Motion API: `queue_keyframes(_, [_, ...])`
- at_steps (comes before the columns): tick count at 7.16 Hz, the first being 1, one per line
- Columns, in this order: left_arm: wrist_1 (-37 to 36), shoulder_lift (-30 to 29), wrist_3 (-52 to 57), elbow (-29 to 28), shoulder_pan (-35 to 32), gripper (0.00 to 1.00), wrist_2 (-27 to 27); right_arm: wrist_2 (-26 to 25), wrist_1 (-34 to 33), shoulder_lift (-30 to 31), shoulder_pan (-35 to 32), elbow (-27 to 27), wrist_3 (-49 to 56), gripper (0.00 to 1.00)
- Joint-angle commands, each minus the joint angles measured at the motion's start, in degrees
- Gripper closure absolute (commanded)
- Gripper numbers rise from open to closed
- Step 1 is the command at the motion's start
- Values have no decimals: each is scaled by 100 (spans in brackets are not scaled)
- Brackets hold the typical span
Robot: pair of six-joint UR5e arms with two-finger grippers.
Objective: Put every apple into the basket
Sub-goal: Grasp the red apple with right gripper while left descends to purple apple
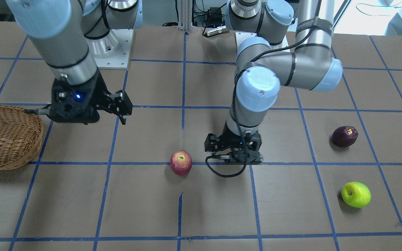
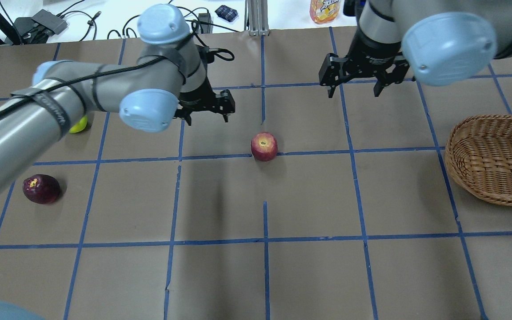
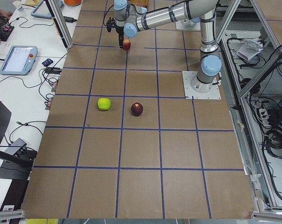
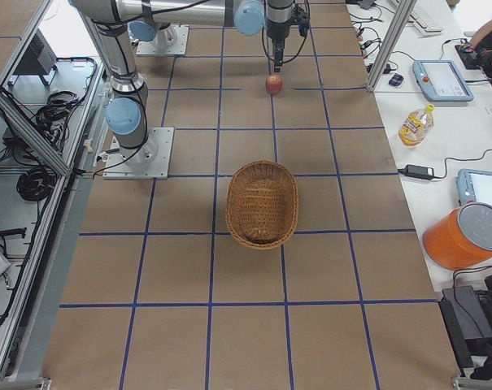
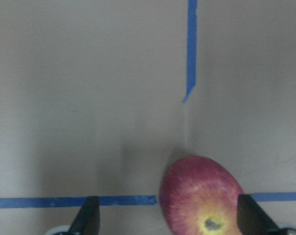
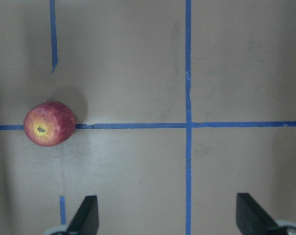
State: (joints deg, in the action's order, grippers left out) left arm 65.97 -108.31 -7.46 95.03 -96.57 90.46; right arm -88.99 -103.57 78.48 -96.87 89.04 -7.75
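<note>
Brown counter (image 2: pixel 309 275) gridded with blue tape; cables and a bottle on a white bench beyond it.

Nearest the robot, on its left side: purple apple (image 2: pixel 41 189), lying alone.

Across on its right, same depth or a little farther: basket (image 2: pixel 491 160), nothing visible inside it. All three apples are out on the counter, so no part of the task is done.

Mid-counter: red apple (image 2: pixel 264 146), sitting on a tape line, stem dimple up. Well apart from the basket.

Farther out on the left: green apple (image 1: pixel 356 194), half hidden under the left arm in the overhead view.

Nearer than the green apple: left gripper (image 2: pixel 208 118), pointing down, fingers spread, carrying nothing. It hangs just beside the red apple, not around it. Its wrist camera shows the apple low in frame, between the two fingers but crowding one of them.

Also nearer than the green apple: right gripper (image 2: pixel 354 93), fingers spread, empty, raised above the counter between the red apple and the basket.

Step in hand, as I judge it: the right arm's approach to the red apple.

Next move calls for:
- shifting sideways until the apple sits centred between the fingers;
- dropping so they straddle its widest part;
- closing.

The round fruit may roll if one finger touches first. The carry to the basket then stays on the right arm's side.
</note>
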Motion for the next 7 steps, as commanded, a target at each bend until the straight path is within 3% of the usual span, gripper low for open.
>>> queue_keyframes(1, [671, 572, 1346, 339, 1065, 0, 1190, -250, -1030, -1042, -769, -18, -944, 0])
queue_keyframes(3, [619, 592, 3100, 560, 2521, 0, 1001, -276, -1836, -1754, -1366, -36, -2145, 0])
queue_keyframes(4, [575, 504, 3806, 656, 3147, 0, 504, -303, -2016, -1949, -1447, -1, -2186, 0])
queue_keyframes(7, [417, 381, 5357, 990, 4319, 0, 305, -286, -2096, -2309, -1448, 26, -2134, 0])
